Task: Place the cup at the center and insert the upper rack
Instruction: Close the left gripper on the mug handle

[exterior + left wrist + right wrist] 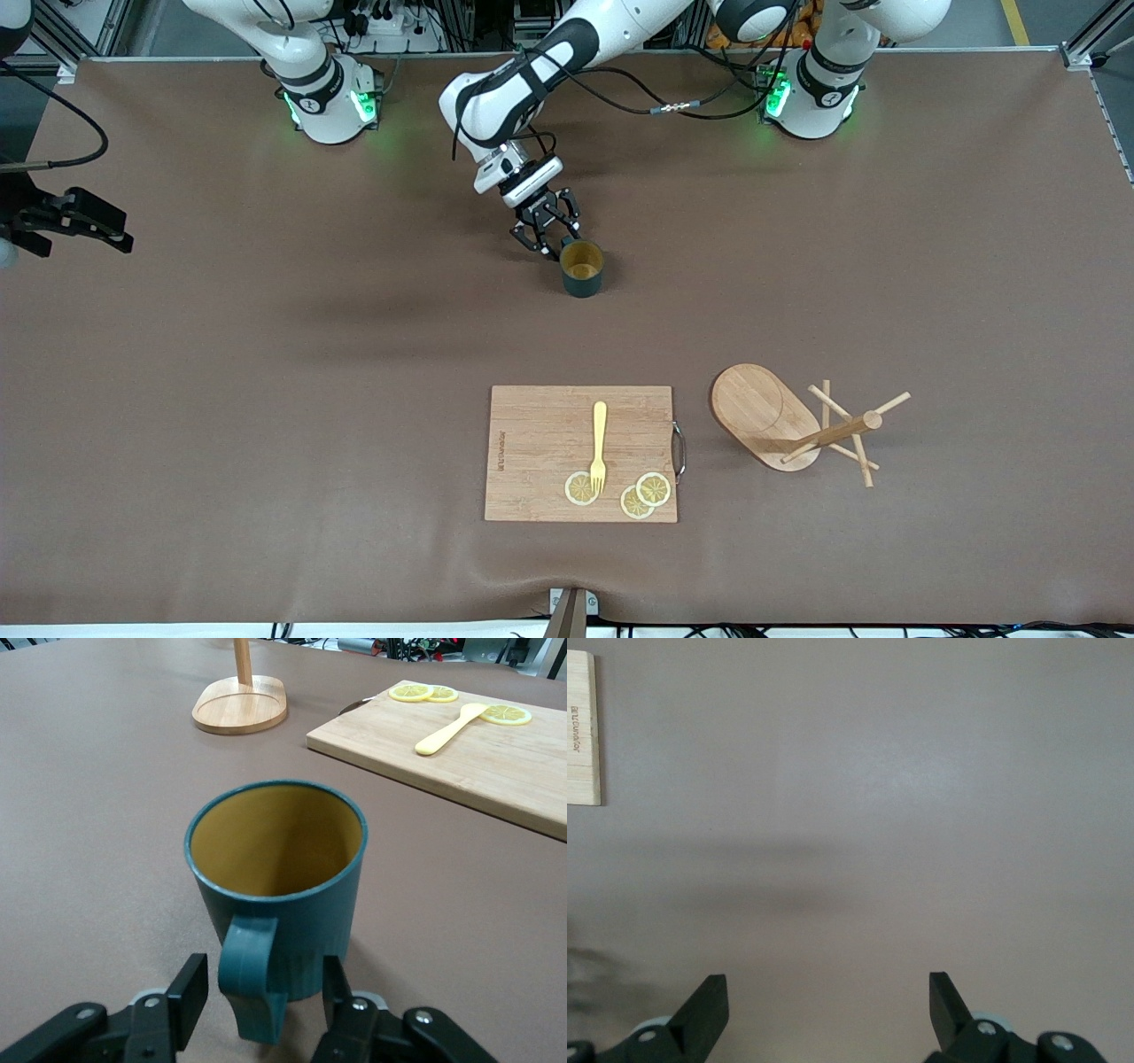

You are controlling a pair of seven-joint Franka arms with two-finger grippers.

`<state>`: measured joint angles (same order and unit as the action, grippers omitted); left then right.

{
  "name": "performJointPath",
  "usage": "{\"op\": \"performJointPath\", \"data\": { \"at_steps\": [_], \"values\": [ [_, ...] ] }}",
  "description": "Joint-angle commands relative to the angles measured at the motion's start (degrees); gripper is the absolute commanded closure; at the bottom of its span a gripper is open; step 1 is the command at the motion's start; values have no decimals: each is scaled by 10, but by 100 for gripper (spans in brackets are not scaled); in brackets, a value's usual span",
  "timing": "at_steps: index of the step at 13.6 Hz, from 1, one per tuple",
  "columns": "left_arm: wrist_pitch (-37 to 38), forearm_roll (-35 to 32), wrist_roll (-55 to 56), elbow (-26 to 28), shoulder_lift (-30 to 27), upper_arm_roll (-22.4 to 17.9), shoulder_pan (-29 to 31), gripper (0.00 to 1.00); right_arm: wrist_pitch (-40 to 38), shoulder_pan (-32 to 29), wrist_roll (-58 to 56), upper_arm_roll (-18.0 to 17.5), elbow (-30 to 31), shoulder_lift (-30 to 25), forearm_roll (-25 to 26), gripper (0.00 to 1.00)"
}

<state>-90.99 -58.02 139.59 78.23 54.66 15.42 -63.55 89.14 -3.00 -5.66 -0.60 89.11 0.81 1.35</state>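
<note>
The cup (582,268) (275,877), dark teal with a tan inside, stands upright on the brown table near its middle, nearer the robots' bases than the cutting board. My left gripper (549,237) (261,988) is low at the cup, open, one finger on each side of the cup's handle, with gaps showing. The upper rack (762,412) (239,709), a light wooden mug tree on an oval base, stands toward the left arm's end, beside the board. My right gripper (115,235) (828,1001) waits open over bare table at the right arm's end.
A wooden cutting board (532,425) (496,762) (583,726) lies nearer the front camera than the cup, carrying a yellow fork (599,443) and three lemon slices (645,494). Bare brown table surrounds the cup.
</note>
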Motion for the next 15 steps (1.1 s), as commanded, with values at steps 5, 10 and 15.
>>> {"op": "performJointPath", "data": {
  "at_steps": [5,10,15],
  "values": [
    [-1,-11,-8,-12,10,-7,-2,59,-10,1,-1,-1,-12,4,4,0],
    [-2,-10,-16,-12,10,-7,-2,72,-10,1,-1,-1,-13,4,4,0],
    [-9,-10,-22,-13,7,-7,4,90,-10,1,-1,-1,-13,4,4,0]
  ]
}}
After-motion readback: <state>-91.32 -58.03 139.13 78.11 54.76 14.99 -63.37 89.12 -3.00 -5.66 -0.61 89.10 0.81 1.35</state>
